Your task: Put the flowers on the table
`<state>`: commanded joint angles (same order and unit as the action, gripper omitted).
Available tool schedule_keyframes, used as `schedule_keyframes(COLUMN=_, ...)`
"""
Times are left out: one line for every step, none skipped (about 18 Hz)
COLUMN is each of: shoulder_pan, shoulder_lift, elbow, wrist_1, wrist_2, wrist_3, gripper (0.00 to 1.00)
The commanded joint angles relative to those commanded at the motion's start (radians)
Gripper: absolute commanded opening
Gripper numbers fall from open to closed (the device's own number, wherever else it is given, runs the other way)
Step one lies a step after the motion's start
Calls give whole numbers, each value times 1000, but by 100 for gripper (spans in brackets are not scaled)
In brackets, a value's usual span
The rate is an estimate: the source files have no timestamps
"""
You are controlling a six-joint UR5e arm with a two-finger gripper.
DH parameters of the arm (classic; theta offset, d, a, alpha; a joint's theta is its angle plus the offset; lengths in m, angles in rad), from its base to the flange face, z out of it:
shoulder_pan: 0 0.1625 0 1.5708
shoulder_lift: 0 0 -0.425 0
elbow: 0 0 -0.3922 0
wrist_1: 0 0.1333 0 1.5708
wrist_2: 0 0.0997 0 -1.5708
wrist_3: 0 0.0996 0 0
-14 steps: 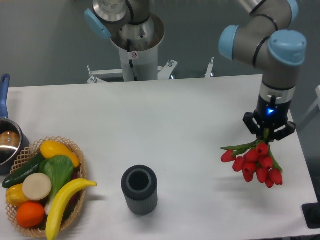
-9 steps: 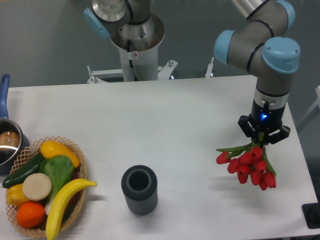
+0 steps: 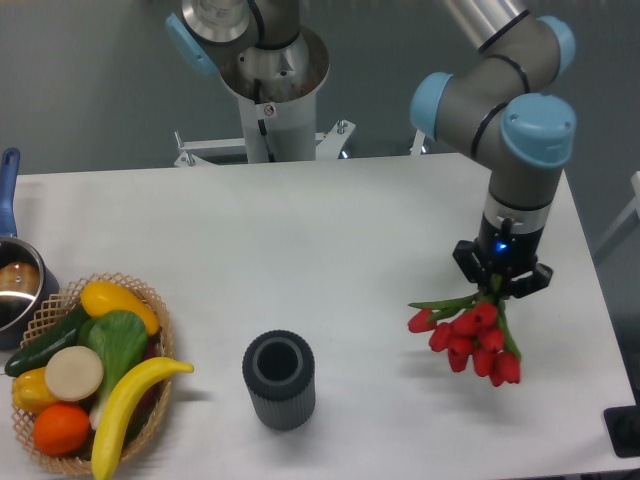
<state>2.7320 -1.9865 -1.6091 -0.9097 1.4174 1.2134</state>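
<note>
No legible text, brand or number anywhere. Only sign-like mark: small white sticker [image 3: 267, 110] w/ a red symbol, on the grey robot base column [image 3: 270, 125], upper centre of frame; too small to read. Gripper [image 3: 497, 288], right of frame, shows a blue light, no lettering.

Objects on the left and front of the scene.
A dark ribbed cup [image 3: 279, 380] stood upright near the front edge, well apart from a wicker basket [image 3: 150, 300] piled with a banana [image 3: 125, 398], an orange [image 3: 60, 428] and greens; a blue-handled pot [image 3: 15, 280] sat just behind it.
</note>
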Motion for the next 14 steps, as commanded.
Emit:
schedule_keyframes(shoulder_pan=-8, shoulder_lift=0, elbow=1, wrist_1=0, wrist_2=0, wrist_3=0, gripper=15)
schedule_keyframes(shoulder_pan=-11, shoulder_lift=-3, elbow=2, wrist_1=0, wrist_2=1, wrist_3=0, gripper=19)
schedule_keyframes(shoulder_pan=-12, shoulder_lift=-6, elbow=2, wrist_1=0, wrist_2=3, wrist_3=2, gripper=25)
schedule_keyframes(shoulder_pan=-12, shoulder_lift=-9, elbow=2, wrist_1=2, wrist_2=2, wrist_3=8, gripper=36)
schedule_keyframes(shoulder_pan=-12, shoulder_lift=-12, elbow=3, wrist_1=3, wrist_2=2, wrist_3=8, gripper=45)
schedule_keyframes(shoulder_pan=-12, shoulder_lift=-14, elbow=3, wrist_1=2, wrist_2=0, wrist_3=9, gripper=51)
schedule_keyframes(shoulder_pan=-14, shoulder_lift=-17, elbow=8, wrist_1=3, wrist_2=-2, wrist_3=9, gripper=57)
schedule_keyframes(shoulder_pan=-12, shoulder_lift=-29, elbow=14, wrist_1=6, wrist_2=-3, wrist_3=8, gripper=62)
schedule_keyframes(shoulder_pan=-11, shoulder_lift=-52, elbow=20, wrist_1=41, wrist_2=-5, wrist_3=8, gripper=89)
schedule_keyframes(shoulder_pan=-11, shoulder_lift=-64, elbow=21, wrist_1=66, wrist_2=-5, wrist_3=5, gripper=100)
schedule_keyframes(shoulder_pan=-8, shoulder_lift=-72, elbow=21, wrist_1=77, wrist_2=-3, wrist_3=6, gripper=100)
schedule_keyframes(shoulder_pan=-5, shoulder_lift=-75, elbow=23, wrist_1=77, wrist_2=-3, wrist_3=8, gripper=100)
schedule_keyframes(shoulder_pan=3, shoulder_lift=-75, elbow=29, wrist_1=77, wrist_2=-3, wrist_3=3, gripper=100)
schedule_keyframes(shoulder_pan=23, shoulder_lift=-75, elbow=40, wrist_1=77, wrist_2=-3, wrist_3=9, gripper=100)
